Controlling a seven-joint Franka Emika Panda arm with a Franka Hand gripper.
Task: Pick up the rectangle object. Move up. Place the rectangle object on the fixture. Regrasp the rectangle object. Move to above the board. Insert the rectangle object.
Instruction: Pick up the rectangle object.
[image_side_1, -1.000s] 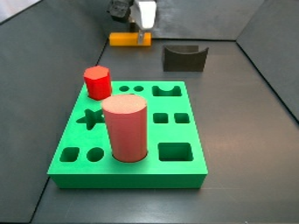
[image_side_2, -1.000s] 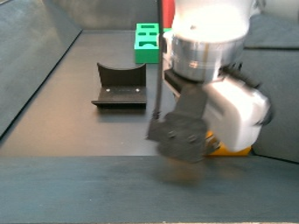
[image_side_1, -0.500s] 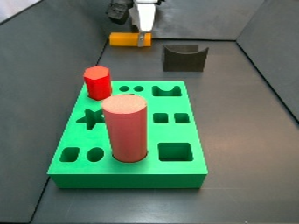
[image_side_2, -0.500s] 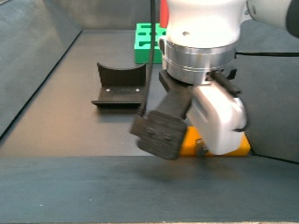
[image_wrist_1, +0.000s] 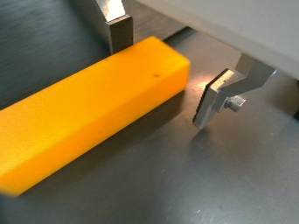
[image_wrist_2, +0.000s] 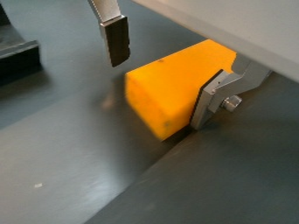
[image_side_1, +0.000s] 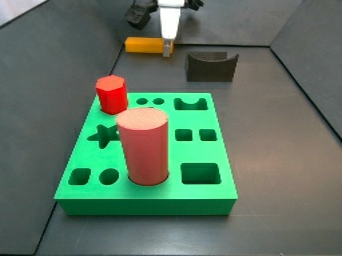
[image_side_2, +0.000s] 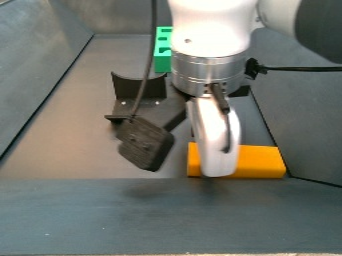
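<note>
We see the rectangle object (image_wrist_1: 87, 109) as plain orange-yellow, unpatterned, in both wrist views. The tool (image_wrist_1: 163, 68) above it has silver finger plates (image_wrist_1: 219, 94) with dark pads, and its body looks white in a side view. The worktop (image_side_1: 287, 140) is dull dark grey. The board (image_side_1: 214, 198) is bright green, the fixture (image_side_1: 210, 66) grey-black, the cylinder (image_side_1: 142, 148) pale red, the hexagonal peg (image_side_1: 111, 94) red.

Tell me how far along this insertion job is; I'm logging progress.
Nothing looks finished. The orange-yellow rectangle block lies on the floor, not lifted. In hand: the gripper is down around one end, jaws open on either side; in a wrist view one finger shows a gap. Left: grasp, lift, rest on the fixture, regrasp, insert into the green board.
</note>
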